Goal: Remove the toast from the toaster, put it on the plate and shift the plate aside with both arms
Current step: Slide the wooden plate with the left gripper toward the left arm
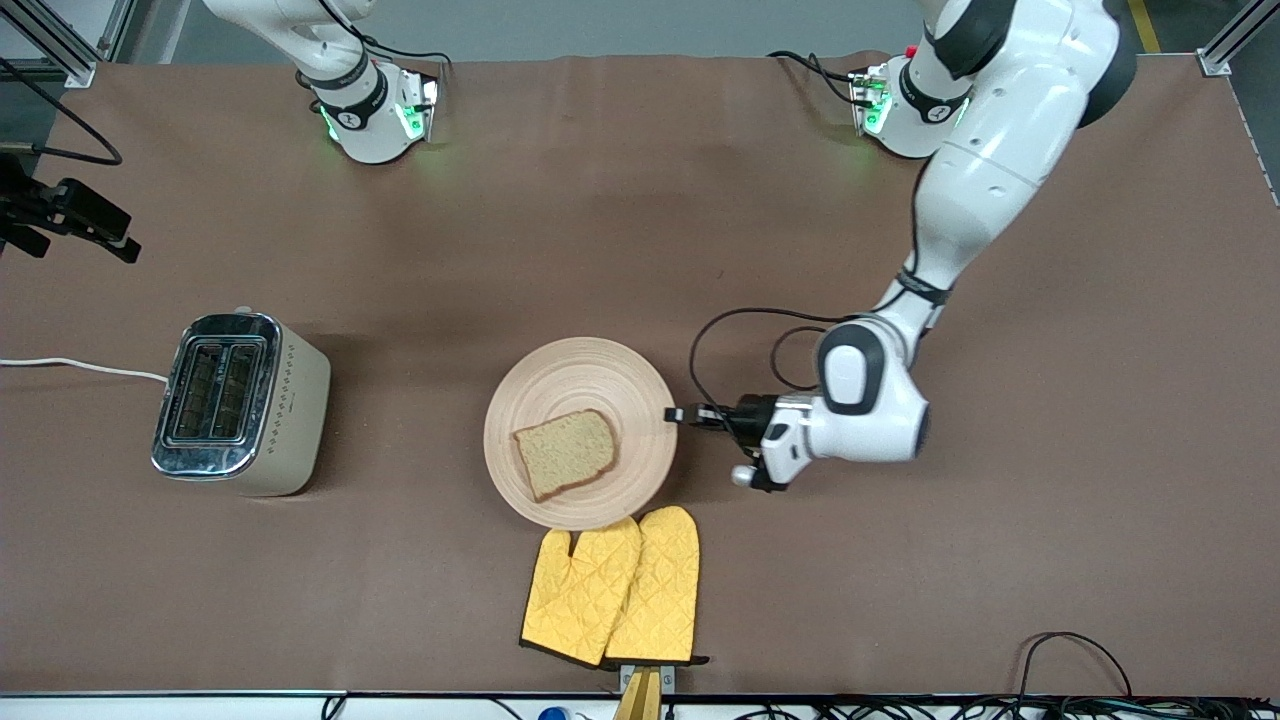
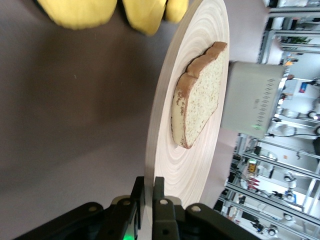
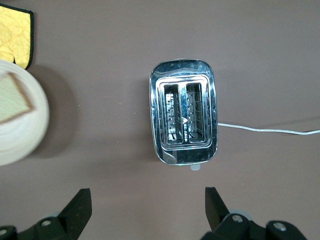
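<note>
The toast (image 1: pixel 566 452) lies flat on the pale wooden plate (image 1: pixel 590 375), near the middle of the table. My left gripper (image 1: pixel 676 414) is low at the plate's rim on the left arm's side. In the left wrist view the left gripper (image 2: pixel 149 187) is shut on the edge of the plate (image 2: pixel 200 165), with one finger under the rim and one on top. The toast (image 2: pixel 200 95) sits further in on the plate. My right gripper (image 3: pixel 148 200) hangs open and empty high over the table beside the toaster (image 3: pixel 183 111), and a part of the plate (image 3: pixel 20 135) shows in that view.
A cream and chrome toaster (image 1: pixel 240 404) stands toward the right arm's end, its white cord (image 1: pixel 80 366) running off the table. Two yellow oven mitts (image 1: pixel 612 590) lie nearer the front camera than the plate. Black cables (image 1: pixel 1070 660) trail along the front edge.
</note>
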You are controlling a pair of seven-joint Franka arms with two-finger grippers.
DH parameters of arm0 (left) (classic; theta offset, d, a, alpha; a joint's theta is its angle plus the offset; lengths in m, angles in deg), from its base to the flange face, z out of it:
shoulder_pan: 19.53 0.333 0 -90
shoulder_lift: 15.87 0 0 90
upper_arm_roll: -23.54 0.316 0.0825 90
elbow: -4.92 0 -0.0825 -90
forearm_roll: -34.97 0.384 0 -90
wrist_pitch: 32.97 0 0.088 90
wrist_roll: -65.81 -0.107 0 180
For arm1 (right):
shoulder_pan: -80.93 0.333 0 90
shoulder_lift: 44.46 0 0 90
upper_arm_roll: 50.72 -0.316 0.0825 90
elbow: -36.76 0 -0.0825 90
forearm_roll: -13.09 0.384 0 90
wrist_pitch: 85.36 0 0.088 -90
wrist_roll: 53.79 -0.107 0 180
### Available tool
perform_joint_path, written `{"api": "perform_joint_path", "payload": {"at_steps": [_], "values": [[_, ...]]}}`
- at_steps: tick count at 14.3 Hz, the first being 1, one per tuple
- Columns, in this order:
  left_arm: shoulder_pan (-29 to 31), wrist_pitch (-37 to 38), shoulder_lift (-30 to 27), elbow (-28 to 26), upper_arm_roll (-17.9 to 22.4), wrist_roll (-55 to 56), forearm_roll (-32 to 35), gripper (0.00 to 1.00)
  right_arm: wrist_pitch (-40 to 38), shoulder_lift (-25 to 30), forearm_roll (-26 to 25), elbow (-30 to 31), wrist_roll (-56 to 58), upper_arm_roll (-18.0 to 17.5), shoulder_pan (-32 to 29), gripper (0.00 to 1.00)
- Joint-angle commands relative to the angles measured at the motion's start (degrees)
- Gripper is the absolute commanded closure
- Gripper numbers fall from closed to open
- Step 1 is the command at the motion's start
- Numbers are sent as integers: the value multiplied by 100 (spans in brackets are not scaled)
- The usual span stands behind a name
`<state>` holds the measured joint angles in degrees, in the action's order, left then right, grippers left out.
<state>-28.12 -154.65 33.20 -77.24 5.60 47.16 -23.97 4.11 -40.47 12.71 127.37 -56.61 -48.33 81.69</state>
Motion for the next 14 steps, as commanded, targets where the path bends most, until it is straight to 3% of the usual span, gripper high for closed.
{"api": "perform_joint_path", "payload": {"at_steps": [1,3,8,11,14], "values": [[629,713,-424,-72,1,28,345,100,-88,-30,29,-105,1,-11,-15,0],[1190,1100,-433,103,-60,11,1266,100,-79,-30,37,-105,10,-11,-15,0],[2448,2128,-433,350,-52,-226,1998,100,-106,-21,2,-96,10,-28,46,0],[3282,2323,-363,333,-43,-1050,2614,100,-35,-21,-24,-105,10,-28,64,0],[3681,2709,-240,341,1,-1395,2852,100,-35,-21,-77,-105,10,-19,196,0]]}}
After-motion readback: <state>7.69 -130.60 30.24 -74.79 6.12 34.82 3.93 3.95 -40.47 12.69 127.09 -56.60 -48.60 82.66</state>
